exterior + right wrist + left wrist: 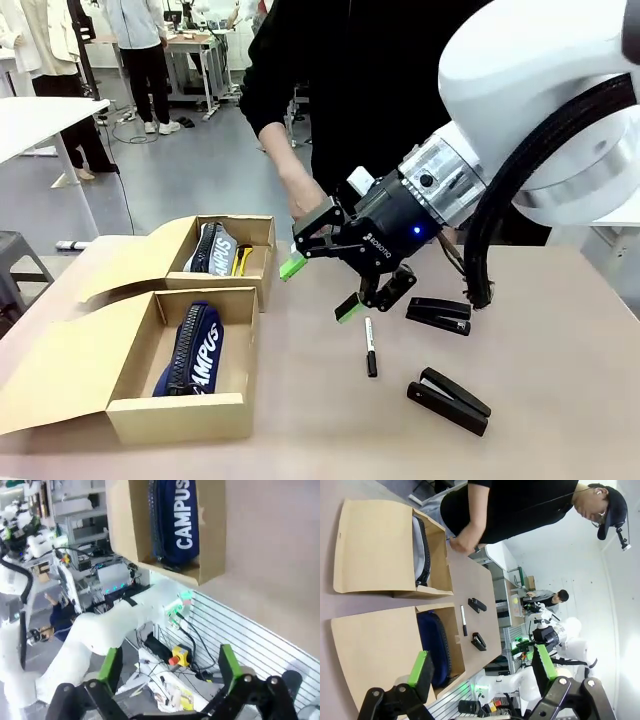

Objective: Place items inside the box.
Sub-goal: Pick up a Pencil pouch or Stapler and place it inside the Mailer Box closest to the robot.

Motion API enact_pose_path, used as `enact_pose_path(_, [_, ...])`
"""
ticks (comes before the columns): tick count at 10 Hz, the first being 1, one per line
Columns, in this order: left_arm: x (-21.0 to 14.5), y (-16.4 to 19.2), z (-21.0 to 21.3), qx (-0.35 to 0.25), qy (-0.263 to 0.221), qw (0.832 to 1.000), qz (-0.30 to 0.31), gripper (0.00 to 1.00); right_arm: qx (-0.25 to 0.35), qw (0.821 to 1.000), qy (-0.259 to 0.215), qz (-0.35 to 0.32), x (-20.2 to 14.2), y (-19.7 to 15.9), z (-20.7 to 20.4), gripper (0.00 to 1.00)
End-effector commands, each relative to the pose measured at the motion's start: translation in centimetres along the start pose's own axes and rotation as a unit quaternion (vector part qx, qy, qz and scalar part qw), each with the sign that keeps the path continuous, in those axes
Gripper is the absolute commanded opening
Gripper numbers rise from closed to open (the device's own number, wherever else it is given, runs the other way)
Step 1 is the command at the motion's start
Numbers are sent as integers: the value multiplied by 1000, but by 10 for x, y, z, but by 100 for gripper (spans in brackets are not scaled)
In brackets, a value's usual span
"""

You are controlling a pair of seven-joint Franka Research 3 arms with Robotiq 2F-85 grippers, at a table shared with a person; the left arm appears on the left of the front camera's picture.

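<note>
1. We see the near box (180, 420) holding the navy "CAMPUS" pouch (190, 350).
2. Right of the near box lie one stapler (448, 400), the pen (370, 347) and a second stapler (440, 315).
3. Just behind the near box, the far box (258, 230) holds what seems to be another lettered pouch (212, 250) and the yellow utility knife (243, 260).
4. The right gripper (320, 288) hangs tilted above the pen, to the right of the near box, its jaws spread and empty.
5. The left gripper (482, 665) gapes empty above the near box.
6. Beyond it is a person's hand (300, 195).

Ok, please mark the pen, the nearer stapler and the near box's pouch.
pen (369, 347), front view, middle of barrel.
nearer stapler (446, 404), front view, lower body.
near box's pouch (190, 348), front view, zip strip.
</note>
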State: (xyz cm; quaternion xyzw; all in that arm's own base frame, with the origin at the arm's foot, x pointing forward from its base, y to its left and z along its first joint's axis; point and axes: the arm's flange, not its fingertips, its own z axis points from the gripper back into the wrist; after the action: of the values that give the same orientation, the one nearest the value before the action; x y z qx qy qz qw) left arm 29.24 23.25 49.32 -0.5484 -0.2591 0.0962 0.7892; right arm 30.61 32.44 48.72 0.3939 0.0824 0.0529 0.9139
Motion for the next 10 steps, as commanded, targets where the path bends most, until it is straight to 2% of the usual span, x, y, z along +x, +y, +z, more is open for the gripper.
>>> enact_pose_path(1, [0, -1, 0, -7, 0, 1000, -11, 100, 99, 992, 38, 65, 7, -16, 68, 100])
enact_pose_path(2, [0, -1, 0, -7, 0, 1000, -11, 100, 181, 981, -5, 70, 1, -33, 124, 100])
enact_pose_path(3, [0, -1, 0, -7, 0, 1000, -11, 100, 237, 968, -61, 53, -7, -58, 179, 100])
enact_pose_path(5, [0, -1, 0, -7, 0, 1000, -11, 100, 289, 954, -63, 53, -28, -139, 259, 100])
enact_pose_path(6, [0, -1, 0, -7, 0, 1000, -11, 100, 314, 944, -94, 42, -38, -181, 286, 100])
enact_pose_path(7, [0, -1, 0, -7, 0, 1000, -11, 100, 333, 935, -116, 42, -49, -223, 303, 100])
enact_pose_path(8, [0, -1, 0, -7, 0, 1000, -11, 100, 352, 926, -116, 72, -64, -263, 309, 100])
enact_pose_path(9, [0, -1, 0, -7, 0, 1000, -11, 100, 367, 919, -105, 100, -76, -301, 303, 100])
enact_pose_path(10, [0, -1, 0, -7, 0, 1000, -11, 100, 364, 923, -97, 82, -85, -341, 286, 100])
